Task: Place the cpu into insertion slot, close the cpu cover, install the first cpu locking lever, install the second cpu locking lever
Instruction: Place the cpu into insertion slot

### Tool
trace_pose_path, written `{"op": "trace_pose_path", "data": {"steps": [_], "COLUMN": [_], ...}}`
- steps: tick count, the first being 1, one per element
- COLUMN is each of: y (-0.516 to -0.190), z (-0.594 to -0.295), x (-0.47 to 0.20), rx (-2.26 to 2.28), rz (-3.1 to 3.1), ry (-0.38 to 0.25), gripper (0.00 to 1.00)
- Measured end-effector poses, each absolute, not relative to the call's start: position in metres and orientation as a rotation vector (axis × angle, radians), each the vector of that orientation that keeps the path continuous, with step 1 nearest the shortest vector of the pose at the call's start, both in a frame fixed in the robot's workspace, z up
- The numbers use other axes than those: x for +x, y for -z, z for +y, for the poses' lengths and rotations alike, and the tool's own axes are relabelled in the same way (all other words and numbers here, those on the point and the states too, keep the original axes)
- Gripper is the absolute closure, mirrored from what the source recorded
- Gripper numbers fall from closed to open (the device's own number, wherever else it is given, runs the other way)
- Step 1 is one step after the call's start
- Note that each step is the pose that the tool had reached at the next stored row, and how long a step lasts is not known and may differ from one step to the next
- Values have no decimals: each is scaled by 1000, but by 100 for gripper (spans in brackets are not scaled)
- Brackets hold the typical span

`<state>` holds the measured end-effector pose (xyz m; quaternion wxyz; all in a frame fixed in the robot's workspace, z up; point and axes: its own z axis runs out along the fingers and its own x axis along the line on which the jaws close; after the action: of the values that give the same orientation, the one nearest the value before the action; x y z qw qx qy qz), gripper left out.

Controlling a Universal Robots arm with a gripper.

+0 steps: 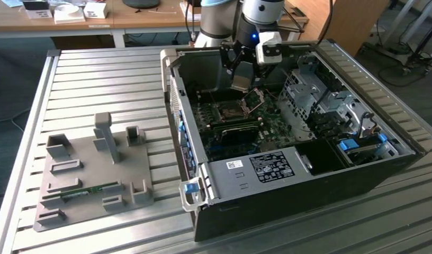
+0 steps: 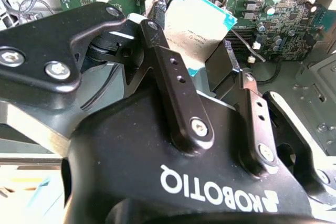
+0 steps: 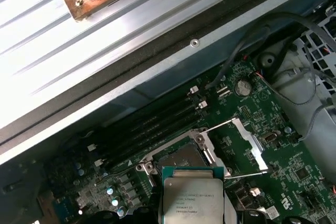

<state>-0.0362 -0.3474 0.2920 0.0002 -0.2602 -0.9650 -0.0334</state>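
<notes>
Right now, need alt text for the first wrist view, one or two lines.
The cpu, silver top toward the camera, hangs above the green motherboard, overlapping one edge of the open insertion slot and not seated. The cpu cover stands swung open beside the slot; black memory slots and the case wall lie beyond.

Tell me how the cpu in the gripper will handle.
The cpu looks like a thin rigid plate, so it is probably stiff and weighs little. With a smooth metal top and the gripper pinching only its edges, it could slip or twist. Likely fragile: it hangs near the open slot, so a drop could harm either.
</notes>
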Motion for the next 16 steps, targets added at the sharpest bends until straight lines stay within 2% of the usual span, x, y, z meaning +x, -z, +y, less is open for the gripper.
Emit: {"op": "trace_pose_path", "data": {"steps": [16], "y": [-292], "z": [-347], "x": [-36], "rx": [-946], "rz": [-2997], "ry": [105], "gripper": [46]}}
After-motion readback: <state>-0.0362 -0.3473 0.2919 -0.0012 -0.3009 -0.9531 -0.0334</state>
